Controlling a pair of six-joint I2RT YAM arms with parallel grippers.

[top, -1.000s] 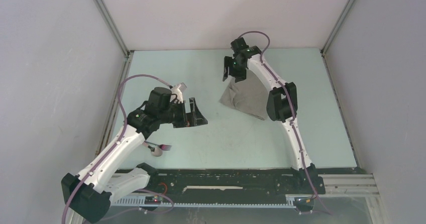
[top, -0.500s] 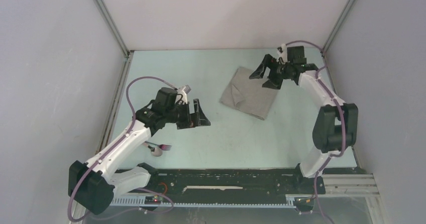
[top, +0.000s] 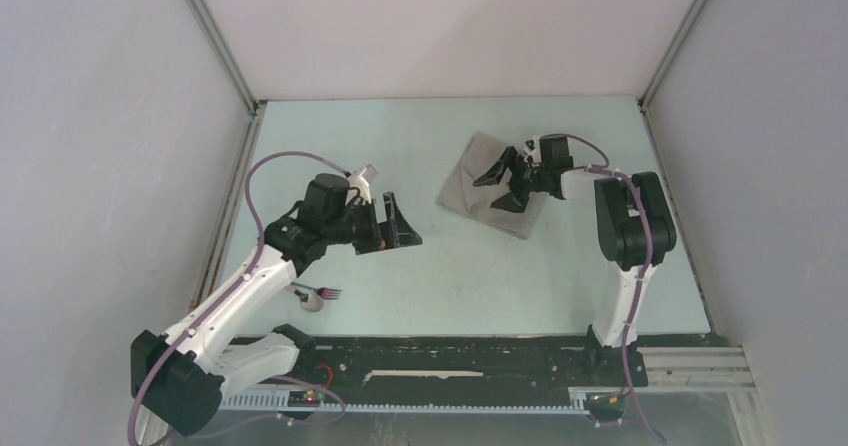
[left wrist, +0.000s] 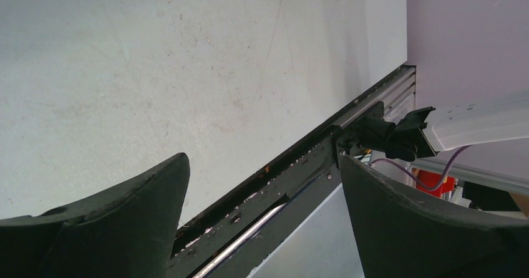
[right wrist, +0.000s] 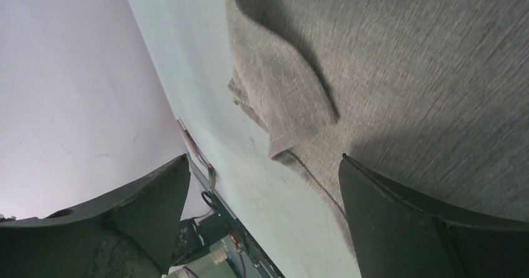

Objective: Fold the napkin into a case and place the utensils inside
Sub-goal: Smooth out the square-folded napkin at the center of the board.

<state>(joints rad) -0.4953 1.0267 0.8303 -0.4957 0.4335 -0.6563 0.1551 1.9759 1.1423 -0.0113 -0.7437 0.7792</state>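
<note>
Bench [top: 430, 276], pale green, seen from above; walled on three sides.

Napkin [top: 462, 192]: grey cloth, lying flat on the far right-of-centre part of the bench, already folded over on itself into a smaller four-sided shape. In the right wrist view the napkin [right wrist: 412, 72] fills most of the frame; a loose flap [right wrist: 281, 103] is seen doubled back along its edge, with bare bench [right wrist: 199, 72] just beside it.

Right claw [top: 497, 190]: held low over the napkin, fingers spread apart, nothing gripped between them. From the wrist camera the right claw [right wrist: 262, 159] is seen wide apart, one finger over the cloth, the other over the bench edge side. Contact with the cloth cannot be judged.

Left claw [top: 398, 226]: held above bare bench, left of centre, well apart from the napkin. Fingers spread, nothing held; confirmed at the wrist, where the left claw [left wrist: 262, 162] frames only bench [left wrist: 156, 72] and the black rail [left wrist: 281, 178] at the near edge.

Utensils: fork [top: 326, 293] and spoon [top: 313, 303] lie together on the near-left bench, just beside the left arm [top: 240, 286] and partly hidden by it; well apart from the napkin, not inside it.
</note>
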